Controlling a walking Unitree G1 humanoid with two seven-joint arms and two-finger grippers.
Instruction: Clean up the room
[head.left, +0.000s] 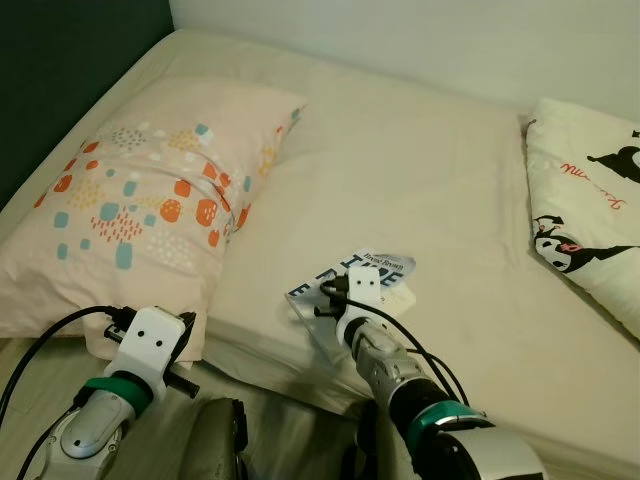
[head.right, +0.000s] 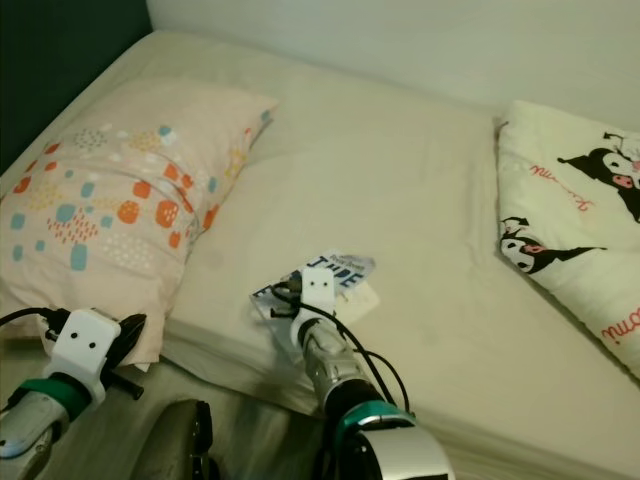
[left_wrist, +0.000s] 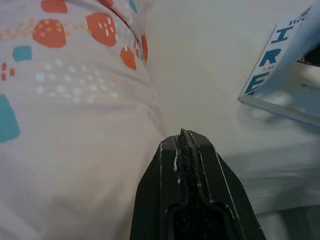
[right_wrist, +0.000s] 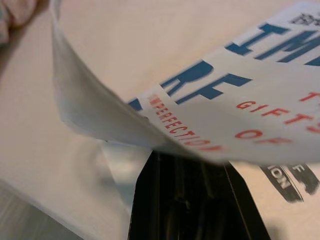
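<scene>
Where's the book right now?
The book lies near the bed's front edge, right of the spotted pillow, with the right gripper at its cover.

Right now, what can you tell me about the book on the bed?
The book is a white paperback with big blue letters and smaller red words on its cover. It lies near the front edge of the cream bed, beside the spotted pillow but apart from it. Its cover is curled up off the pages. The right gripper is at the book, its black fingers tucked under that lifted cover.
</scene>
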